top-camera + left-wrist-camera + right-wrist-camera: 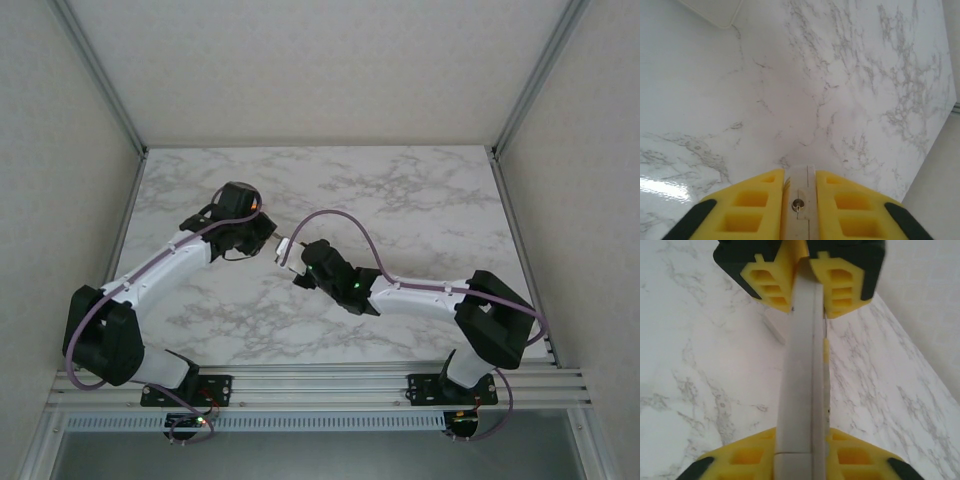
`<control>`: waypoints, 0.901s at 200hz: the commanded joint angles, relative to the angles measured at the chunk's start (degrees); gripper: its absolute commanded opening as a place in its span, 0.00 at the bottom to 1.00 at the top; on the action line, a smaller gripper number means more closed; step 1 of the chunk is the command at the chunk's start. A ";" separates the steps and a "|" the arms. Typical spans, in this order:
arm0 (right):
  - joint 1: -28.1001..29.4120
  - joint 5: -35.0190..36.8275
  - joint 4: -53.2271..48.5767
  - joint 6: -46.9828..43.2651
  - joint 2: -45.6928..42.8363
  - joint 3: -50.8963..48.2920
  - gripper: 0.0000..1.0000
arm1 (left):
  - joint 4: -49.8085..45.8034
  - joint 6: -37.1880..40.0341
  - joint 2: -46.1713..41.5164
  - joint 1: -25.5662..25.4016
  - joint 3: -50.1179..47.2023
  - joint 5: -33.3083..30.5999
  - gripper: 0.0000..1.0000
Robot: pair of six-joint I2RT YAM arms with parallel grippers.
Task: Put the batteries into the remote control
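Note:
A pale grey remote control [284, 248] hangs above the marble table, held at both ends. My left gripper [272, 240] is shut on its far end, and the left wrist view shows that end face with a small round hole [798, 204] pinched between the yellow fingers [755, 200]. My right gripper [802, 432] is shut on the near end. From there the remote [800, 375] runs edge-on up to the left gripper [807, 312]. The batteries are out of view.
A small white flat piece [774, 329] lies on the table [420, 200] below the remote. The rounded corner of a white flat object [715, 12] sits at the top left of the left wrist view. Grey walls stand close round the table.

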 commanded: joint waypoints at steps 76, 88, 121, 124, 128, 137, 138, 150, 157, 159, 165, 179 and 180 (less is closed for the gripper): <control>-20.72 -46.57 1.85 58.82 -9.82 5.38 0.11 | 34.64 19.07 -18.53 11.90 -11.11 25.11 1.00; -20.71 -48.88 7.57 64.60 -10.13 5.12 0.12 | 36.72 18.29 -17.08 11.89 -11.42 28.83 1.00; -20.49 -52.74 19.04 77.01 -8.09 6.02 0.13 | 61.05 2.23 -12.98 11.80 -17.67 37.88 1.00; -20.35 -53.13 19.70 77.77 -7.85 6.18 0.14 | 63.73 0.65 -12.55 11.76 -18.01 38.28 1.00; -20.26 -53.49 20.21 78.52 -7.54 6.54 0.14 | 66.40 -1.13 -12.01 11.69 -18.26 38.62 0.99; -19.83 -54.06 20.37 79.38 -6.71 7.33 0.14 | 70.46 -3.45 -11.25 11.46 -18.43 38.88 1.00; -19.80 -54.09 20.37 79.48 -6.62 7.43 0.14 | 70.78 -3.64 -11.17 11.43 -18.42 38.88 1.00; -19.06 -54.88 20.45 79.99 -5.61 8.42 0.14 | 72.72 -4.26 -10.86 11.16 -17.97 38.82 0.97; -18.69 -55.31 20.46 80.30 -5.07 8.84 0.14 | 73.27 -4.31 -10.86 10.91 -17.73 38.77 0.94; -18.60 -55.40 20.43 80.46 -4.90 8.96 0.14 | 73.36 -4.32 -10.84 10.82 -17.71 38.72 0.93; -18.46 -55.67 20.67 80.91 -4.45 9.19 0.14 | 73.48 -4.31 -10.91 10.47 -17.61 38.55 0.89; -18.45 -56.08 21.81 82.23 -3.47 9.60 0.15 | 73.70 -4.75 -10.83 9.77 -17.70 38.12 0.76; -17.75 -56.11 21.97 82.31 -3.42 9.62 0.15 | 73.72 -4.86 -10.83 9.71 -17.79 38.10 0.75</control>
